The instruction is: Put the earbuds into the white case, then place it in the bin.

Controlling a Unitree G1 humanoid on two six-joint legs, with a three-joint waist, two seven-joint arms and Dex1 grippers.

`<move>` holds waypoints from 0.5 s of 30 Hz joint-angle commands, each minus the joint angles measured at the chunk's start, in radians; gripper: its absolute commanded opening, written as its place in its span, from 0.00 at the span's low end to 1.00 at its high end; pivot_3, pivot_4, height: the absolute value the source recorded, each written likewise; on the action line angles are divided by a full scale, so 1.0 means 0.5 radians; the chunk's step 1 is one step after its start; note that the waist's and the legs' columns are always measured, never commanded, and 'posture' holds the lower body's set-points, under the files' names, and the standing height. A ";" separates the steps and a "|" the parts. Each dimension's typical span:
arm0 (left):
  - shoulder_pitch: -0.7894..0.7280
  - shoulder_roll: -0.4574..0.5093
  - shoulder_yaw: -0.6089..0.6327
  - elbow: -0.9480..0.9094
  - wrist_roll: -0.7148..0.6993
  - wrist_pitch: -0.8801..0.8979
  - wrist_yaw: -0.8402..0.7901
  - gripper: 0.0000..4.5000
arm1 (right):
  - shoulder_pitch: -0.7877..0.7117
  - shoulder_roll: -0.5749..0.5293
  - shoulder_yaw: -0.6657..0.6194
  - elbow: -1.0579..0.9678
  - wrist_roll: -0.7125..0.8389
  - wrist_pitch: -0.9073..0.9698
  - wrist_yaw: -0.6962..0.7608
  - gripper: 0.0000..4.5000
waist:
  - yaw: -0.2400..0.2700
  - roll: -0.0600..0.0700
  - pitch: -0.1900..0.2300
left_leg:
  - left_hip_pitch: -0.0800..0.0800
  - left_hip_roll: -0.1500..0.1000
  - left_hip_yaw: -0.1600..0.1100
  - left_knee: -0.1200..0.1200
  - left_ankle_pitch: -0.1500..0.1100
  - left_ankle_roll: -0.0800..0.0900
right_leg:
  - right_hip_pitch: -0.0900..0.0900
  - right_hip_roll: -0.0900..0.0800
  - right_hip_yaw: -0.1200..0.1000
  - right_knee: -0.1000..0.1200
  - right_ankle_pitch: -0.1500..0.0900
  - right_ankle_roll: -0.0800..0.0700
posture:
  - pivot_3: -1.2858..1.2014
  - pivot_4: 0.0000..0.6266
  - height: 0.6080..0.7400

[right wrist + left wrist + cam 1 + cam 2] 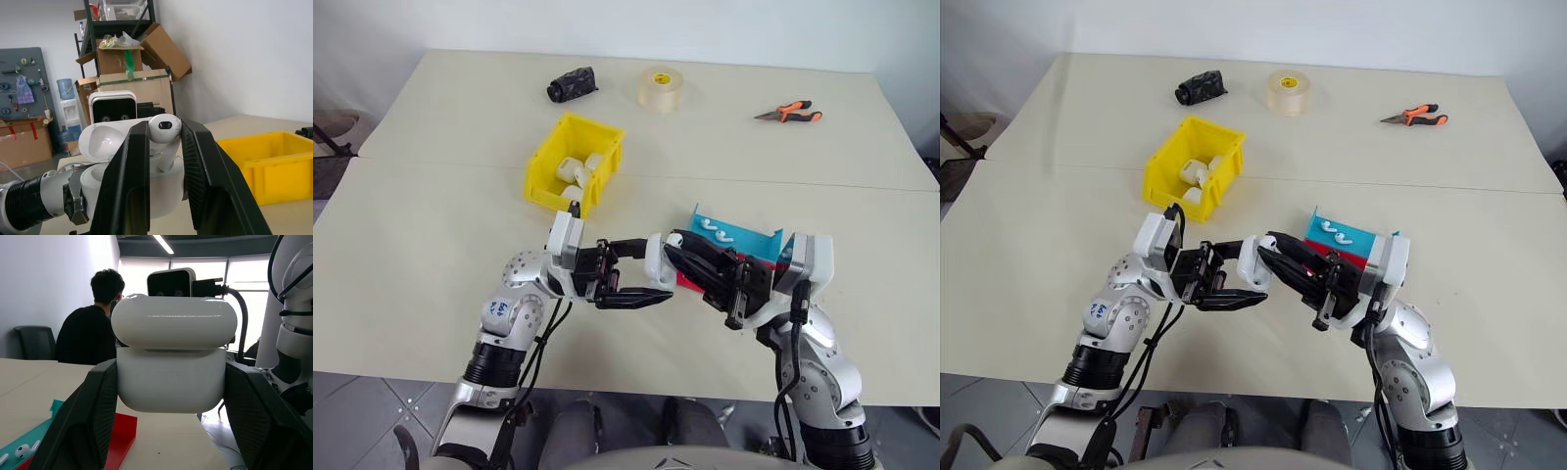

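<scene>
Left eye view showed both arms meeting above the near part of the counter [431,245], tool to tool. The left tool [641,269] was clamped on the white case [658,262], its two black fingers pressing the case body from either side; the left wrist view had the case [171,382] squeezed between them with its lid raised off the body. The right tool [164,147] was closed on one earbud [165,133], pinched at its head between the finger pads, with the stem pointing down into the open case [146,196] right below the fingertips. Just beyond the right tool lay a flat red-and-blue tray [754,240] with two more earbuds [715,230] resting on its blue part. The yellow bin [548,171] stood on the counter beyond the left tool, apart from it, and held several white cases. Far past both tools, near the opposite edge, lay a black bundle [572,84], a roll of tape [660,88] and orange-handled pliers [791,114]. A person in a dark top [88,333] sat behind the left tool's case
</scene>
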 commanded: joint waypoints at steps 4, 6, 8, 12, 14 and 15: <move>-0.058 -0.069 -0.009 -0.121 -0.060 -0.034 -0.001 0.62 | -0.007 -0.053 0.087 0.037 0.057 0.122 0.070 0.12 | 0.001 0.000 0.000 | 0.000 0.000 0.000 0.000 0.000 0.000 | 0.000 0.000 0.000 0.000 0.000 0.000 | 0.52 0.24 1.00; -0.062 -0.071 -0.007 -0.118 -0.059 -0.036 -0.002 0.62 | -0.009 -0.078 0.086 0.029 0.083 0.155 0.078 0.28 | 0.001 0.000 0.000 | 0.000 0.000 0.000 0.000 0.000 0.000 | 0.000 0.000 0.000 0.000 0.000 0.000 | 0.52 0.24 1.00; -0.064 -0.074 -0.004 -0.114 -0.056 -0.040 -0.004 0.62 | -0.016 -0.099 0.085 0.028 0.096 0.169 0.085 0.41 | 0.000 0.000 0.000 | 0.000 0.000 0.000 0.000 0.000 0.000 | 0.000 0.000 0.000 0.000 0.000 0.000 | 0.52 0.24 1.00; -0.067 -0.082 -0.004 -0.106 -0.048 -0.051 -0.003 0.62 | -0.032 -0.115 0.068 0.040 0.097 0.149 0.096 0.72 | 0.001 0.000 0.000 | 0.000 0.000 0.000 0.000 0.000 0.000 | 0.000 0.000 0.000 0.000 0.000 0.000 | 0.52 0.24 1.00; -0.064 -0.083 -0.001 -0.105 -0.044 -0.056 -0.003 0.62 | -0.052 -0.126 0.047 0.050 0.075 0.133 0.093 0.85 | 0.001 0.000 0.000 | 0.000 0.000 0.000 0.000 0.000 0.000 | 0.000 0.000 0.000 0.000 0.000 0.000 | 0.52 0.24 1.00; -0.060 -0.079 0.003 -0.103 -0.040 -0.059 -0.002 0.62 | -0.058 -0.139 0.030 0.047 0.085 0.140 0.091 0.93 | 0.001 0.000 0.000 | 0.000 0.000 0.000 0.000 0.000 0.000 | 0.000 0.000 0.000 0.000 0.000 0.000 | 0.52 0.24 1.00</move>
